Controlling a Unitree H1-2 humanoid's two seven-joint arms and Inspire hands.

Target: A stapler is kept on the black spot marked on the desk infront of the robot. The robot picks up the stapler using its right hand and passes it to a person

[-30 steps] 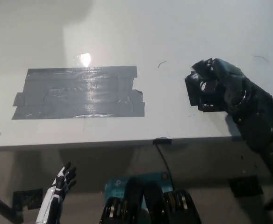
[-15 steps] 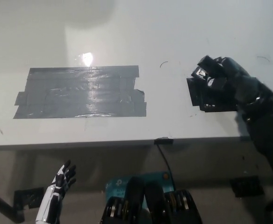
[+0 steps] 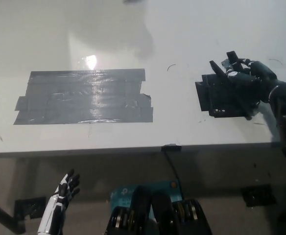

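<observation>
One black square patch (image 3: 220, 100) and one glossy grey tape rectangle (image 3: 84, 96) mark the desk (image 3: 182, 39). Right hand (image 3: 243, 85) holds the stapler; left hand (image 3: 64, 192) hangs open.

Dim, greyish and grainy overall. Bright glare spot on the bench (image 3: 182, 39) above the shiny tape patch (image 3: 84, 97); soft shadow at top centre, black-on-black detail lost at right.

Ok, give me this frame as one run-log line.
right: black hand over small black desk mark, fingers apart | stapler: held in right hand | left: white hand resting below white desk edge | grey tape patch: bare
</observation>
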